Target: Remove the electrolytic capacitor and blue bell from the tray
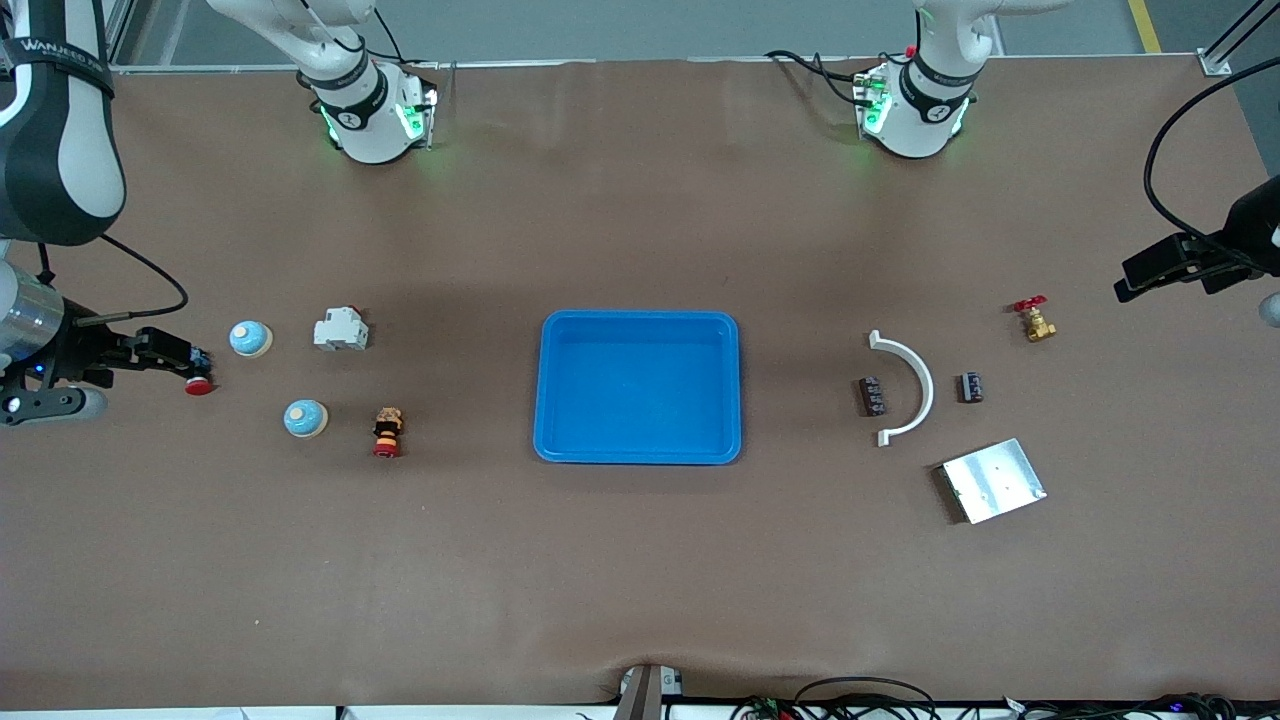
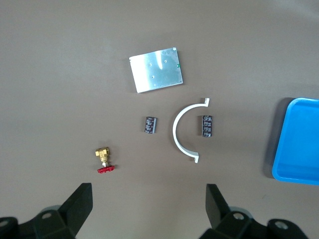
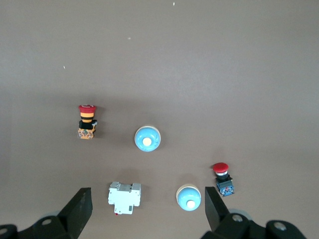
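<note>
Tray point(image 1: 566, 436) sits empty mid-table; two blue bells point(image 1: 249, 338) point(image 1: 305, 418) and two capacitors point(image 1: 871, 396) point(image 1: 970, 387) already lie outside it. Left gripper point(image 2: 148, 199) and right gripper point(image 3: 148, 201) hover, jaws apart. Risk: grabbing already-removed parts needlessly. Open table surrounds the tray.

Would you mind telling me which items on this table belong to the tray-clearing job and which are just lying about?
Job items:
- blue tray, nothing in it
- two blue bells, on the table
- two dark capacitors, on the table

Lying about:
- white breaker
- two red push buttons
- white curved clamp
- brass valve
- silver plate
</note>
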`<state>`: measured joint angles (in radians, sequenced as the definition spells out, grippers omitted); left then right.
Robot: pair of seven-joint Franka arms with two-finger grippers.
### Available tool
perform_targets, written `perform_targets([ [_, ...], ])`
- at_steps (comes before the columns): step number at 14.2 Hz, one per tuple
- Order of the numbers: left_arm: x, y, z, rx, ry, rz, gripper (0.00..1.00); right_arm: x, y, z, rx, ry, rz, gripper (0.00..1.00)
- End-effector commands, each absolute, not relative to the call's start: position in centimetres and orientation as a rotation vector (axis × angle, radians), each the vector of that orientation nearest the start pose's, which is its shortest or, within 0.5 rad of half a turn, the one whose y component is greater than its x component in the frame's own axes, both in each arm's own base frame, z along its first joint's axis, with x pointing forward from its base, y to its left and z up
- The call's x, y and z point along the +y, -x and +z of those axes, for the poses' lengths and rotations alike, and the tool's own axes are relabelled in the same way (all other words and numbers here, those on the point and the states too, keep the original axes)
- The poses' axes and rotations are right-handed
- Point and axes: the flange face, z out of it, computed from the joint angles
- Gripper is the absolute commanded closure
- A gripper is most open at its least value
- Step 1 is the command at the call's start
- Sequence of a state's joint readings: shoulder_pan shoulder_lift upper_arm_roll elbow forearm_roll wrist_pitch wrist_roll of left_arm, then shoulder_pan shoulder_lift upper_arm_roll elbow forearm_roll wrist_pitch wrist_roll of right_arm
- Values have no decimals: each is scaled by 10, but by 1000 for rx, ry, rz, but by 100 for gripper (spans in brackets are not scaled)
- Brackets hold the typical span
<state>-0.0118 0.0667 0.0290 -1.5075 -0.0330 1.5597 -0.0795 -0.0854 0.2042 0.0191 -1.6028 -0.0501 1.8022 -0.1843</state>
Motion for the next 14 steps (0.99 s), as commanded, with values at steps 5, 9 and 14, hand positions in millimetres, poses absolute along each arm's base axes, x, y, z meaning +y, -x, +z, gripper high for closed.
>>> perform_targets([
  [5, 5, -572, 619, -155, 3158, 33, 0, -55, -623, 582, -143, 3207, -44, 0],
  [9, 4, -572, 619, -152, 3155, 33, 0, -58, -623, 586, -28, 3217, -61, 0],
  [14, 4, -572, 619, -152, 3157, 30, 0, -71, -622, 585, 33, 3157, -68, 0],
])
